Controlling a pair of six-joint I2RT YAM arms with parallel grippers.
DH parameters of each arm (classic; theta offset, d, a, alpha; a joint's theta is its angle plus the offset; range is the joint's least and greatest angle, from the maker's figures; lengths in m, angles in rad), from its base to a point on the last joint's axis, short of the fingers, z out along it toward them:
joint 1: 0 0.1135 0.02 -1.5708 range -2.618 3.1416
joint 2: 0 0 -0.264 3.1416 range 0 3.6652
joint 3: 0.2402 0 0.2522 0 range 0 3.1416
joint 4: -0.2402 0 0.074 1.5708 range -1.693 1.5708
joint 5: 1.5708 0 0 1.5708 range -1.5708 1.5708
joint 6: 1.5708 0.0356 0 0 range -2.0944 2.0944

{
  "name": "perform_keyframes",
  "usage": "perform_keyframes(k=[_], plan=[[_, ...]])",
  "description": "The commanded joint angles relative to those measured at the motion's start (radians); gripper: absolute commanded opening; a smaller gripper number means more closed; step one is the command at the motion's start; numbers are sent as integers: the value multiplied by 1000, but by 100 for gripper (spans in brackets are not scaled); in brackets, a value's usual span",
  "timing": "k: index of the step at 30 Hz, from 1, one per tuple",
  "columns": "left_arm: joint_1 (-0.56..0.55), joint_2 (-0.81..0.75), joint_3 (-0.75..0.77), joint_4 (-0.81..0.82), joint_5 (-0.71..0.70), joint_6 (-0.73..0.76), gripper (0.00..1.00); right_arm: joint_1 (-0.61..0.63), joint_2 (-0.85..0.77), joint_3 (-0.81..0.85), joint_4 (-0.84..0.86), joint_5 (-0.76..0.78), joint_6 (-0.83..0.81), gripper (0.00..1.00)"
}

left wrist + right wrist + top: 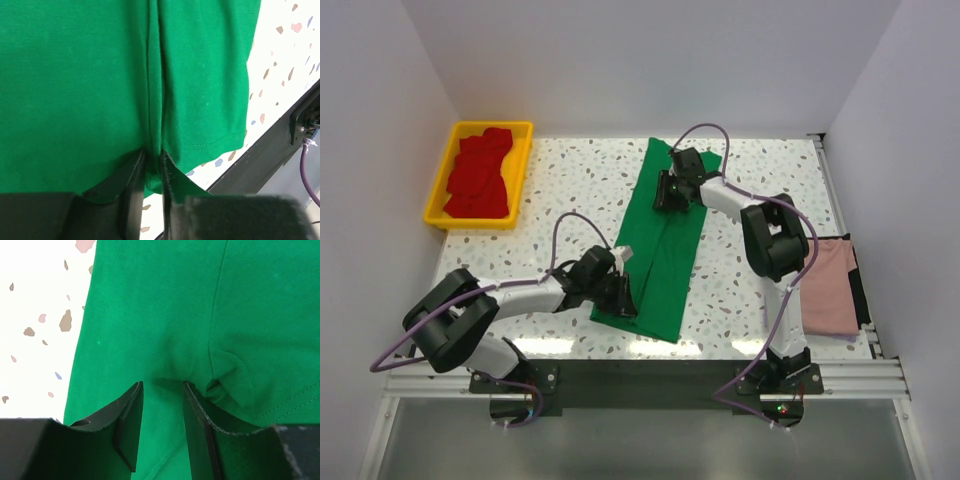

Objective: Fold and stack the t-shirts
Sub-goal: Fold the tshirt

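The bright green t-shirt (pixel 665 240) lies lengthwise down the middle of the table, its sides folded in to a centre seam. My left gripper (pixel 620 292) is at its near left hem and is shut on a pinch of green cloth (pixel 154 125); in the left wrist view (pixel 153 156) the jaws are almost together. My right gripper (pixel 670 190) is over the shirt's far end; in the right wrist view (pixel 162 386) its jaws stand apart, with green cloth (pixel 160 315) lying flat between them. A dusty pink t-shirt (pixel 830 285) lies folded at the right edge.
A yellow tray (pixel 525 170) at the far left holds several red t-shirts (pixel 480 175). The speckled table (pixel 580 180) is bounded by white walls left, right and behind. The near table edge and a black rail (pixel 265 155) are just beyond the green hem.
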Motion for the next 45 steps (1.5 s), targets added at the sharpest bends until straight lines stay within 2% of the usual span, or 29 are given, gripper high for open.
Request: perform_keyframes(k=[1, 7, 11, 14, 17, 18, 20, 21, 27, 32, 38, 42, 44, 45], plan=[[-4, -3, -13, 50, 11, -12, 27, -11, 23, 64, -2, -33, 3, 41], [-2, -90, 41, 47, 42, 3, 44, -26, 21, 113, -27, -63, 0, 41], [4, -150, 78, 10, 28, 34, 46, -46, -23, 118, -29, -86, 15, 41], [28, -195, 86, -110, -42, 49, 43, -63, -68, 87, -25, -78, 36, 41], [62, -221, 89, -203, -162, 52, 31, -78, -126, 38, -38, -28, 56, 42], [70, -216, 92, -226, -194, 60, 25, -80, -137, 29, -59, -11, 56, 42], [77, -189, 99, -269, -274, 78, 19, -80, -132, 32, -87, 34, 50, 42], [76, -178, 99, -274, -289, 80, 15, -82, -120, 30, -99, 49, 47, 42], [74, -86, 61, -237, -297, 59, 6, -82, -52, 87, -142, 111, 29, 42], [67, -73, 9, -178, -273, 13, 5, -82, 84, 197, -190, 146, -8, 42], [44, -26, -26, -41, -201, -79, 4, -92, 274, 468, -246, 148, -72, 43], [41, 20, -28, 80, -146, -136, 5, -92, 380, 643, -272, 131, -105, 46], [38, 46, -14, 97, -135, -147, 5, -94, 405, 714, -280, 91, -114, 47], [38, 51, -5, 97, -132, -146, 5, -94, 402, 719, -262, 89, -114, 50]])
